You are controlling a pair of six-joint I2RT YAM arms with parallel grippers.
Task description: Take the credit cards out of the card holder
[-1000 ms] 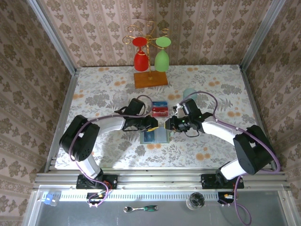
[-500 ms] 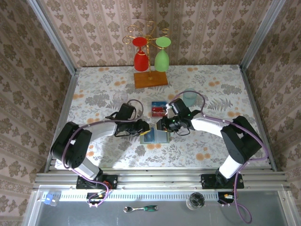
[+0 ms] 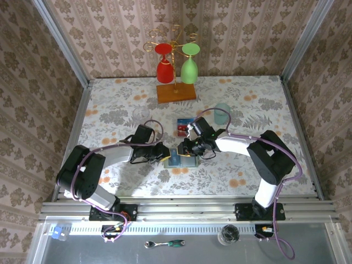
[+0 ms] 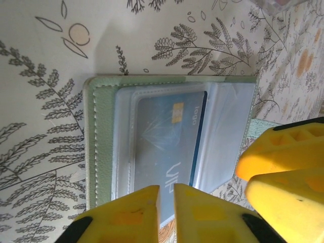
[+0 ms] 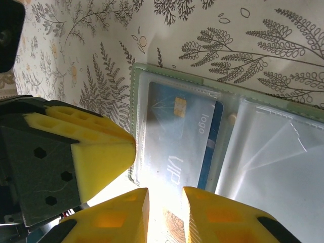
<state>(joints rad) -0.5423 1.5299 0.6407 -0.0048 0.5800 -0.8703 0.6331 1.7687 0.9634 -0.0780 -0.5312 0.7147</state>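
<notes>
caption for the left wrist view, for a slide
Open wallet with a blue card in its clear pocket, left gripper at its edge

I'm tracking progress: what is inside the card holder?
One blue card sits inside the open card holder; the neighbouring pocket looks empty. Anything beneath that card is hidden.

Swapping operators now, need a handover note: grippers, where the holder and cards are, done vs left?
Left gripper: jaws almost together, tips on the card holder edge; pinching or pressing, unclear.
Right gripper: jaws slightly apart by the blue card, nothing clearly held.
Holder lies open on the table; the blue card sits in one pocket, the other looks empty.
Done: red and blue cards lie in the clear tray.
Left: pull the blue card out.
</notes>
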